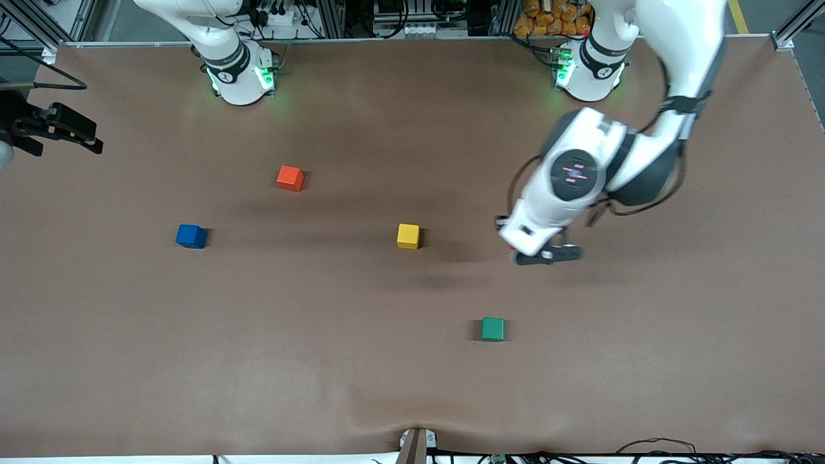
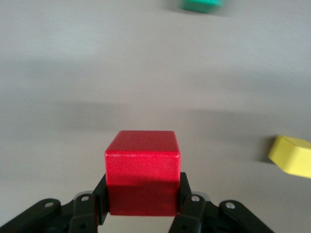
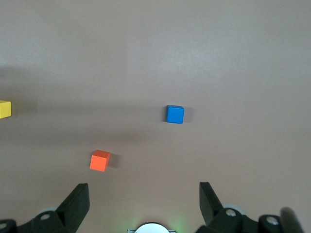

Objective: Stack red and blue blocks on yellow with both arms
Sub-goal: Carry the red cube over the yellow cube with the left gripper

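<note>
The table (image 1: 412, 386) is a wide brown sheet with four loose cubes well apart on it and a fifth up in the air. The left arm (image 1: 651, 161) bends in from its base at the top edge. Its left gripper (image 2: 143, 211) hangs above bare table, between that arm's end and the middle, with its fingers clamped on the lower sides of the red block (image 2: 142, 165). The right arm's base (image 1: 235, 71) stands at the top edge. Its right gripper (image 3: 144, 206) waits high above the table toward its own end, fingers spread wide and empty.

The yellow cube (image 1: 408, 236) sits near the table's middle. The blue block (image 1: 191, 236) rests toward the right arm's end, about as near the front edge as the yellow one. The orange-red cube (image 1: 290, 178) lies closer to the top edge, and the green cube (image 1: 492, 328) closer to the front edge.

The grip looks low on the red block, so most of it stands proud of the fingers. I'd worry it could tip or twist on the way over. Set down off-centre on the yellow cube, it could slide off or nudge the cube aside. Later, the right gripper might pick the orange-red cube instead of the blue one's true partner colours, given how alike the reds look. Both arms meeting over the middle risks a knock.
</note>
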Action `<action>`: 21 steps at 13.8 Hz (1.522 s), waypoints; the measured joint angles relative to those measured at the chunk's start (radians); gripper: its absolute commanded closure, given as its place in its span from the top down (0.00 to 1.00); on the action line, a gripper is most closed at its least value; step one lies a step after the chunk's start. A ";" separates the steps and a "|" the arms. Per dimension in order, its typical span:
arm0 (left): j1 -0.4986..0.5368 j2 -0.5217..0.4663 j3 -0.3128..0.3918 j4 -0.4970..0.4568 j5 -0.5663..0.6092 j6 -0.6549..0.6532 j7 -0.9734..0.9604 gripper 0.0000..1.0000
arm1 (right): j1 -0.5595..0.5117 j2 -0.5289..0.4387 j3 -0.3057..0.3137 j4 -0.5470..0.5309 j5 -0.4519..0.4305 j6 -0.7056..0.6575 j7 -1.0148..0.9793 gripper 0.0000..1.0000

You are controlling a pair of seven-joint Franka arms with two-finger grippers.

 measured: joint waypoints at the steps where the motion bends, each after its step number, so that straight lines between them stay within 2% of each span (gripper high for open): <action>1: -0.042 0.027 0.001 0.031 0.000 0.000 -0.010 0.00 | 0.000 0.000 0.000 0.000 0.000 0.000 0.000 1.00; 5: -0.171 0.156 0.009 0.160 0.000 0.001 -0.025 0.00 | 0.000 0.000 0.000 0.000 0.000 0.000 0.000 1.00; 8: -0.254 0.226 0.040 0.218 0.000 0.028 -0.027 0.00 | -0.012 0.001 -0.002 0.000 0.000 0.004 0.000 1.00; 12: -0.367 0.258 0.108 0.232 0.004 0.097 -0.027 0.00 | -0.042 0.025 -0.003 0.000 -0.001 0.010 0.000 1.00; 16: -0.425 0.295 0.148 0.235 0.024 0.153 -0.027 0.00 | -0.060 0.069 -0.004 0.000 -0.003 0.011 0.000 1.00; 21: -0.484 0.320 0.202 0.238 0.025 0.202 -0.027 0.00 | -0.115 0.198 -0.006 0.001 -0.003 0.030 -0.002 1.00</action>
